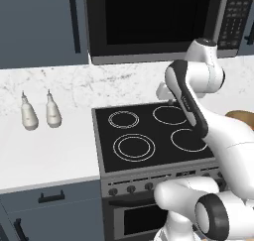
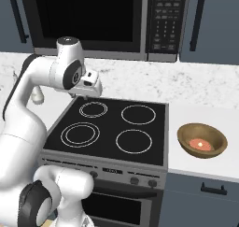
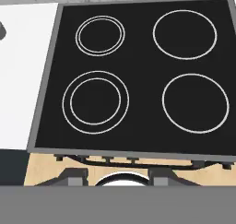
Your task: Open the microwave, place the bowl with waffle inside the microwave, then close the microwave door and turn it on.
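Right base view: the microwave (image 2: 100, 20) hangs above the stove (image 2: 109, 128), its microwave door (image 2: 84, 18) shut. The gripper (image 2: 88, 87) hovers over the stove's front middle part; I cannot tell how wide the fingers stand, and nothing sits between them. On the table (image 2: 205, 123) right of the stove rests the bowl (image 2: 202, 140), holding the waffle (image 2: 201, 144).

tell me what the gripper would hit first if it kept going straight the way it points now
Probably the black stovetop. The hand view looks straight down onto it, with the gripper above its front part and nothing between the fingers. Depth is hard to judge, but no pot or other object lies in that line.
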